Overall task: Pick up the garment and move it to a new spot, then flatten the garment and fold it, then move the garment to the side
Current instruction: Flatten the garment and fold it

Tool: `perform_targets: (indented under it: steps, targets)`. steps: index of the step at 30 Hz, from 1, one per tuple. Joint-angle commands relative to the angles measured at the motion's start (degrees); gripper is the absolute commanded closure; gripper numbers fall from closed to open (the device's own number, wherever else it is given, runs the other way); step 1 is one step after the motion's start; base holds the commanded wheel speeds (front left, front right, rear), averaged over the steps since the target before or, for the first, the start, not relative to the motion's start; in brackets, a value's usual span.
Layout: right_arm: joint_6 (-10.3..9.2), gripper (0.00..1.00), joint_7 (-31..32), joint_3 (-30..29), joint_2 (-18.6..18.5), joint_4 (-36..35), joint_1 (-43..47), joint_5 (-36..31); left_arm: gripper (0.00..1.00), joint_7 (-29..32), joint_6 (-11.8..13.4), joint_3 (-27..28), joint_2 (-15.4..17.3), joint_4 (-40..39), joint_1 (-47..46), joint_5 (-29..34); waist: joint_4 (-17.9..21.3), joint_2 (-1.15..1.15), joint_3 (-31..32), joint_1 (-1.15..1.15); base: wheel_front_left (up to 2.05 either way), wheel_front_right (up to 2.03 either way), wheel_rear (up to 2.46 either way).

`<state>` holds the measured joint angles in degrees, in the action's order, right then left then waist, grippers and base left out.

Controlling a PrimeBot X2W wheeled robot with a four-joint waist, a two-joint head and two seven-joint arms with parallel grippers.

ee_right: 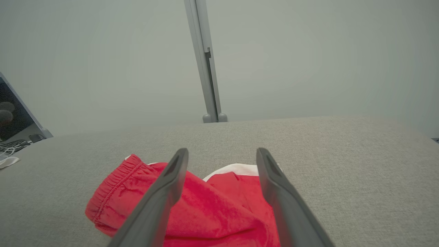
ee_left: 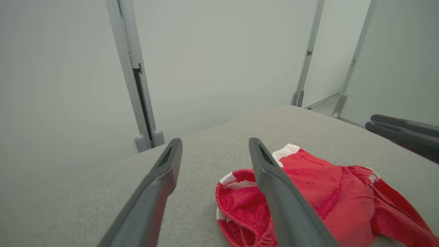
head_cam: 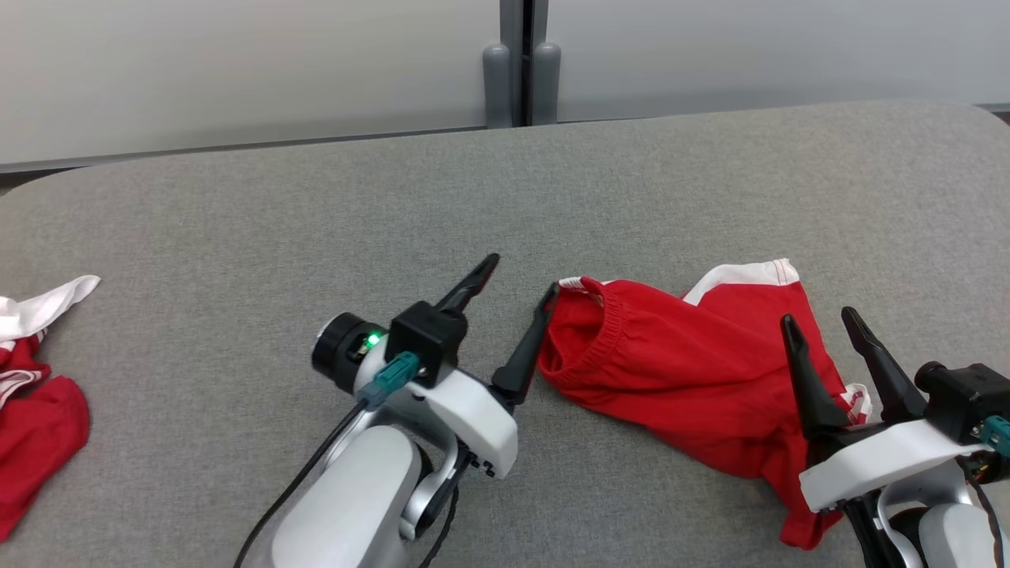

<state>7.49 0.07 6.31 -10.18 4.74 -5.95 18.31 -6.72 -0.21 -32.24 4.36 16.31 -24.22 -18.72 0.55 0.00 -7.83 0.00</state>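
A red garment (head_cam: 671,371) with white trim and an elastic waistband was seen lying crumpled on the grey cloth-covered desk (head_cam: 237,221). It was placed right of centre in the head view, toward the near edge. It was resting on the desk and was gripped by nothing.

The left jaws were spread wide open and empty, held well above the desk just left of the garment. Their two dark fingers (head_cam: 521,355) were pointed away from the robot and slightly right. The tip of the right-hand one was seen just beside the waistband end in the head view. In the left wrist view the waistband opening of the garment (ee_left: 240,206) was seen under and beside that finger, with the other finger over bare desk (ee_left: 205,164).

The right jaws were also wide open and empty, positioned over the near right part of the garment. Only their left-hand finger was seen against the red cloth in the head view. In the right wrist view the garment (ee_right: 212,206) was seen between and below them. Contact with the cloth could not be confirmed.

A second red-and-white garment (head_cam: 39,418) was noted at the desk's left edge, well apart. Pale partition panels (head_cam: 237,71) and a grey post (head_cam: 521,79) were seen behind the desk.
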Motion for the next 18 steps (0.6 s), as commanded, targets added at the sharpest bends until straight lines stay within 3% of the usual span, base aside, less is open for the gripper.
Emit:
perform_targets:
  steps: [1,8,14,15,16,17,18]
  targets:
    - [0.00,0.00,-0.11,0.16,-0.19,-0.14,-0.65,0.33,0.00,0.45,-0.75,-0.94,-0.14,1.04,-1.51,-0.49,0.92,0.00,-0.99,0.00,0.00,0.00,0.00]
    - [0.00,0.00,-0.76,1.51,-0.05,0.80,-2.59,0.98,0.00,4.43,-3.27,-9.16,-1.42,10.08,-7.71,-5.62,4.14,0.00,-3.84,0.00,0.00,0.00,0.00]
    - [0.00,0.00,-1.82,1.88,0.11,1.90,-3.81,1.52,0.00,5.47,-2.52,-16.22,-1.33,14.22,-11.53,-13.22,5.94,0.00,-5.75,0.00,0.00,0.00,0.00]
    - [0.00,0.00,-1.91,1.84,0.09,2.17,-3.89,1.63,0.05,5.15,-2.07,-17.10,-1.33,14.77,-12.24,-14.13,6.08,0.00,-5.96,0.00,0.00,0.00,0.00]
    - [0.00,0.00,-2.15,1.83,0.18,2.41,-4.01,1.76,0.67,4.76,-1.56,-17.87,-1.31,15.29,-12.97,-15.00,6.20,0.00,-6.22,0.00,0.00,0.00,0.00]
    - [0.00,0.00,-2.34,1.81,0.25,2.67,-4.20,1.82,1.00,4.46,-1.19,-18.53,-1.29,15.92,-13.64,-15.70,6.28,0.00,-6.42,0.00,0.00,0.00,0.00]
    - [0.00,0.00,-2.48,1.79,0.31,2.84,-4.43,1.84,1.00,4.00,-0.80,-19.00,-1.28,16.55,-14.24,-16.36,6.33,0.00,-6.57,0.00,0.00,0.00,0.00]
